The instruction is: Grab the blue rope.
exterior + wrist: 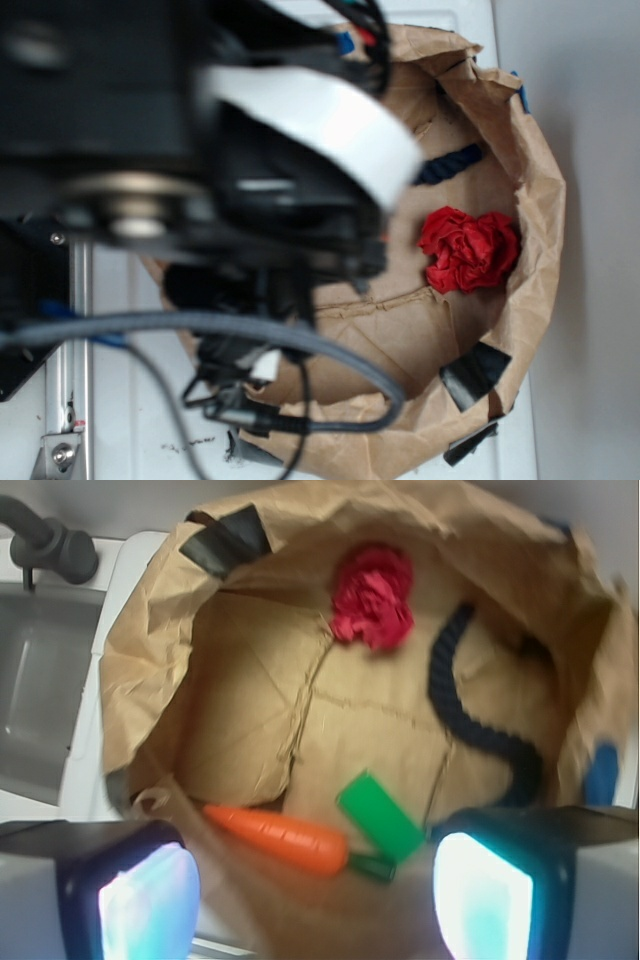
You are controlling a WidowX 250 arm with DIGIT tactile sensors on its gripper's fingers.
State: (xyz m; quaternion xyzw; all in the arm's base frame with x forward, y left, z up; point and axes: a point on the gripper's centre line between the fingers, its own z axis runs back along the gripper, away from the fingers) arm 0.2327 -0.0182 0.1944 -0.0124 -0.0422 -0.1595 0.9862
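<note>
The gripper [315,895] hung wide open and empty above the paper bag [150,650]. The blue rope [462,715] lay curved along the bag's right side, untouched; the whole grab remained.

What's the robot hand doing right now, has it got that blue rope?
Gripper open, empty, above the bag. Blue rope untouched on the bag floor. Green block and carrot lie closer, beside the rope.
</note>
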